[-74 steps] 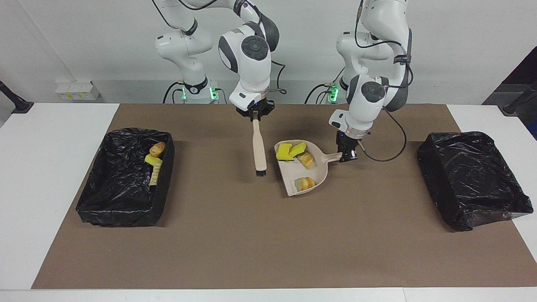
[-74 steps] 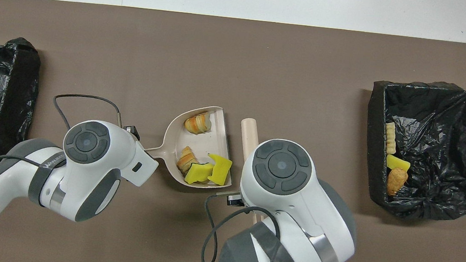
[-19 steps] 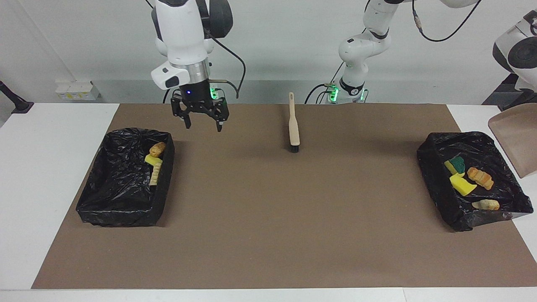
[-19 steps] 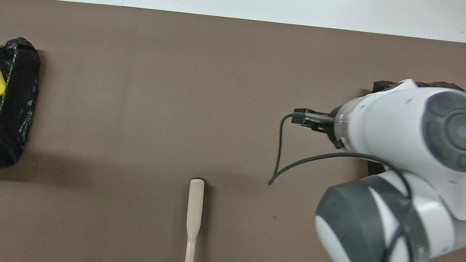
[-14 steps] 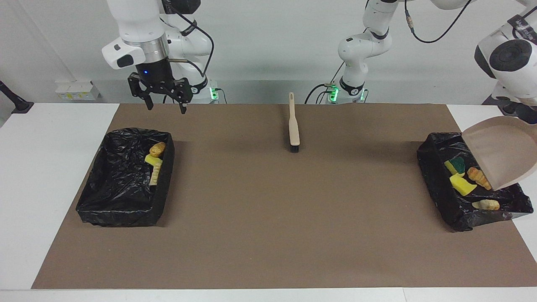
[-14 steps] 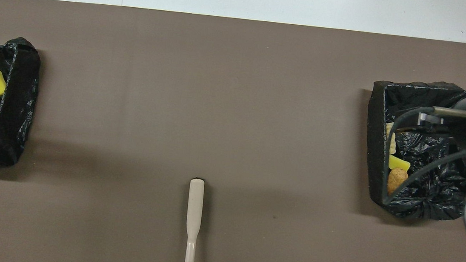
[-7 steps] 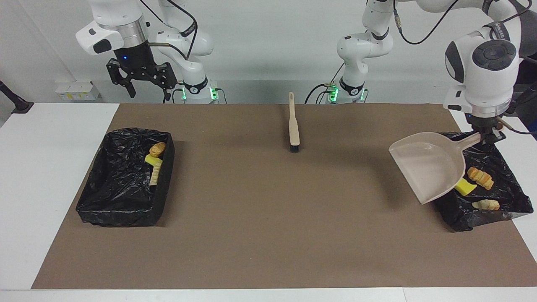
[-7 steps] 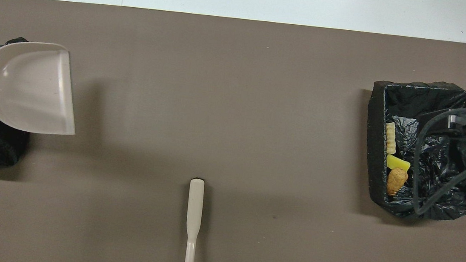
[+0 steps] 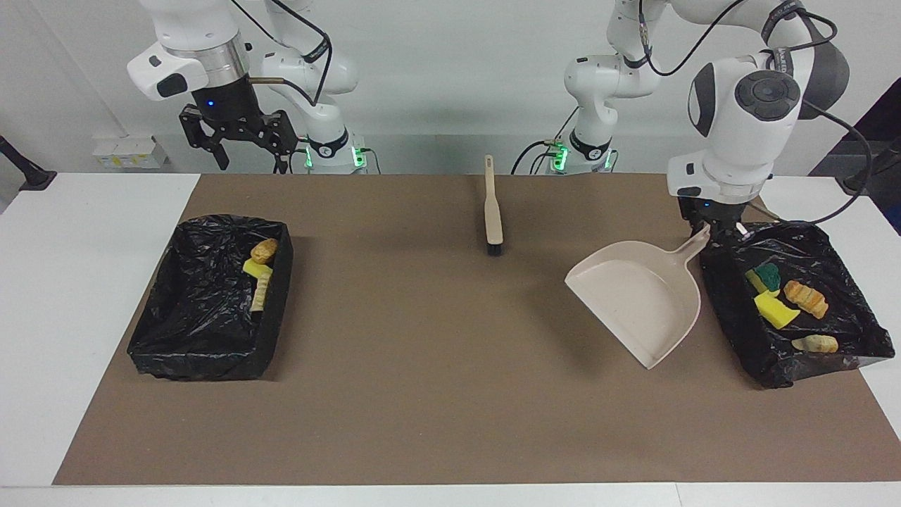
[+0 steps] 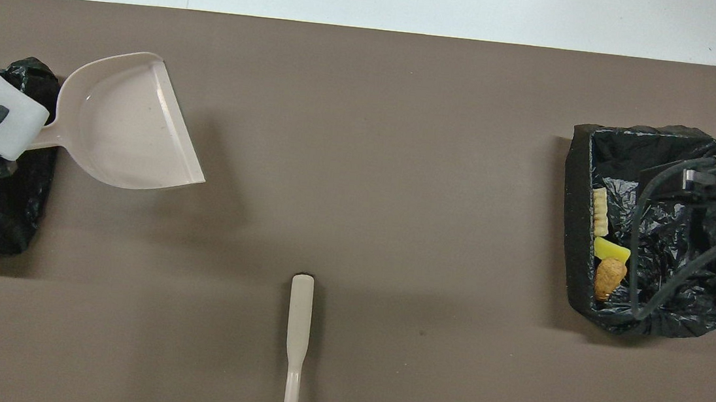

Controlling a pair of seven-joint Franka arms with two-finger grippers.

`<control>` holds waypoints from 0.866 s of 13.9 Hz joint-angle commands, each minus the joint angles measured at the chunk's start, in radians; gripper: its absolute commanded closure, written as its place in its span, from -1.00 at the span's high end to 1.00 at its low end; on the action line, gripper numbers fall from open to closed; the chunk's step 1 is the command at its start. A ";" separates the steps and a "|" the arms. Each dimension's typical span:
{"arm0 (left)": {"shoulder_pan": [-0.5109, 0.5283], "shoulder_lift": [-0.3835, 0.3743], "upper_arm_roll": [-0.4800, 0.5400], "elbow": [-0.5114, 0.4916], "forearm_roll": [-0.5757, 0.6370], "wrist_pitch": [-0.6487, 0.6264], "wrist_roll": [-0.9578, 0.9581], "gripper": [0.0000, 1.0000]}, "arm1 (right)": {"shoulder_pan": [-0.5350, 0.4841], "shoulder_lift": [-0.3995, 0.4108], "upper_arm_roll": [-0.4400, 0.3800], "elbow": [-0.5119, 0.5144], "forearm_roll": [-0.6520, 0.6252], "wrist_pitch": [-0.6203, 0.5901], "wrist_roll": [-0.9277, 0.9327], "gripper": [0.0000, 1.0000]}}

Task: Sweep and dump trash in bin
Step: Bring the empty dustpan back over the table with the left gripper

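Dustpan (image 9: 644, 299) empty, held by its handle in the left gripper (image 9: 709, 227); trash (image 9: 788, 304) lies in the bins.
We find the pan's mouth pointing toward the middle of the mat, handle end at the rim of the bin (image 9: 725, 310) at the left arm's end, pan raised over the mat. The right gripper (image 9: 239, 137), jaws wide and empty, waits high near the other bin (image 9: 148, 338). The brush (image 9: 493, 211) lies between the arms. The facing view shows four scraps here and the pan's lift; overhead hides most.

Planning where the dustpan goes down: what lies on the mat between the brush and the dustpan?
Nothing: in the facing view, only bare mat separates brush and dustpan.
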State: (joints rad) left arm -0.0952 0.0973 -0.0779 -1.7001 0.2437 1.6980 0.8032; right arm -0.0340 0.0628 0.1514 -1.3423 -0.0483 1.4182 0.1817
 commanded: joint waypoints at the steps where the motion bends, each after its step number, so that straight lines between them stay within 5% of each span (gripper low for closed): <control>1: -0.105 0.033 0.018 -0.023 -0.038 0.052 -0.232 -1.00 | -0.023 -0.014 0.000 -0.006 0.031 -0.015 -0.024 1.00; 12: -0.449 0.284 0.020 -0.023 -0.259 0.376 -1.213 -1.00 | -0.038 -0.014 -0.001 -0.008 0.031 -0.015 -0.024 1.00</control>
State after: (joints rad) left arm -0.4800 0.3585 -0.0797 -1.7210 0.0006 2.0279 -0.2840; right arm -0.0572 0.0608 0.1473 -1.3424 -0.0441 1.4177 0.1817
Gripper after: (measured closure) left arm 0.687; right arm 0.000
